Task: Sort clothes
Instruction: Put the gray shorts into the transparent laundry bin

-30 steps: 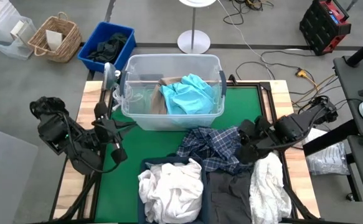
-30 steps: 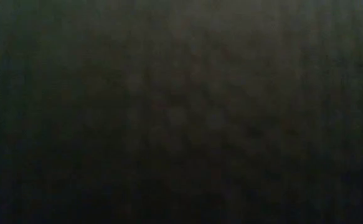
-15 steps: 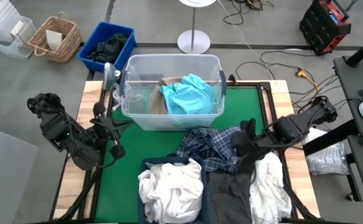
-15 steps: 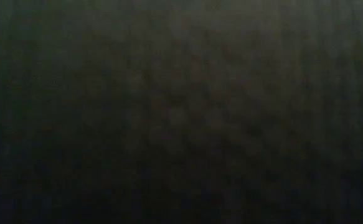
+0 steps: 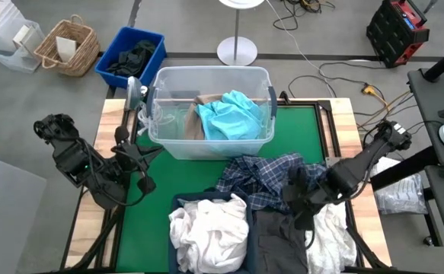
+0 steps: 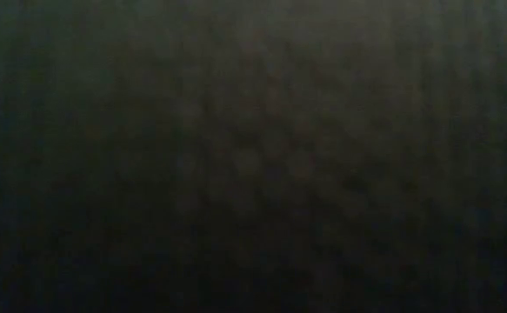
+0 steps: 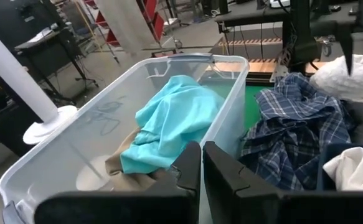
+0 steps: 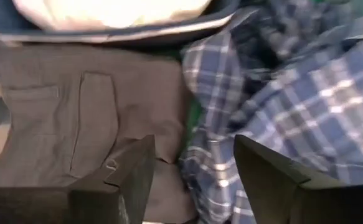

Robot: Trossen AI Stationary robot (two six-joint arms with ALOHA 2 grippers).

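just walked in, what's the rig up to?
It's sorting clothes. The right tool is open, low over where the plaid shirt meets the dark grey garment, holding nothing. The left tool is shut and empty, waiting on the table's left side, facing the clear plastic tub, which holds a teal garment and a beige one. White clothes fill a navy bin at the front edge.
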